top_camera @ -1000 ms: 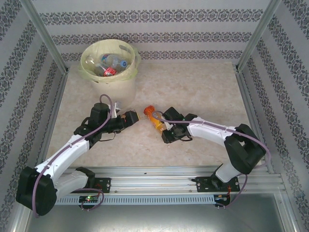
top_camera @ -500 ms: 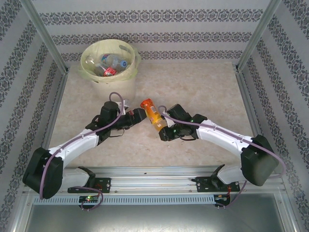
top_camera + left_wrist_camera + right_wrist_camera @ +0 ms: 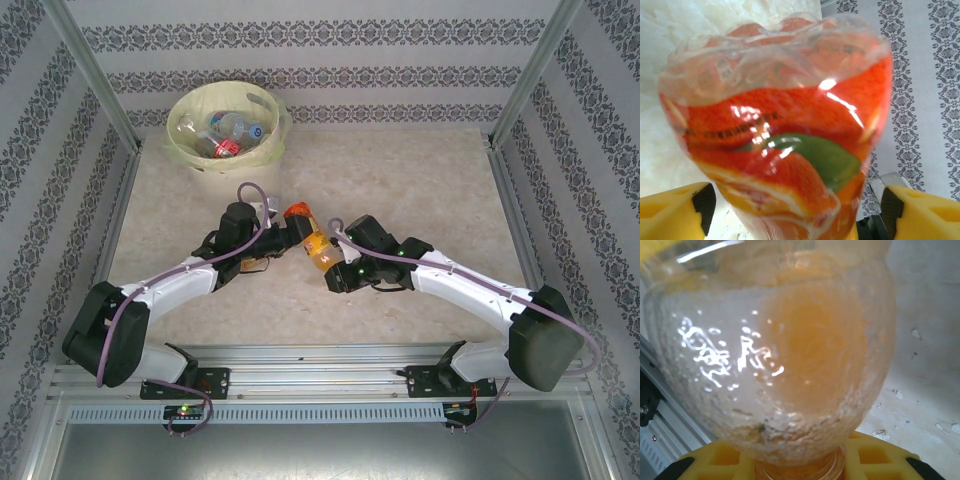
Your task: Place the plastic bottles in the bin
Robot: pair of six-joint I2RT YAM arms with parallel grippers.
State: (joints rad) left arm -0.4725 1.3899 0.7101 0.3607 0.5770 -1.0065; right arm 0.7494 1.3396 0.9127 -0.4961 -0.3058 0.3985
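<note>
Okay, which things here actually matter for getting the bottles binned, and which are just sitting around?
For the job:
- orange bottle, clamped by the right gripper, with the left gripper jaws open around it
- bottle lying on the table under the left arm
- bin
- bottles lying in the bin

Not part of it:
- table
- patterned walls
- metal rail

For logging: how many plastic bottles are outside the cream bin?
2: the orange-labelled clear plastic bottle, held by the right gripper, left gripper open around it, and another lying on the table. That one is mostly hidden under the left arm.
</note>
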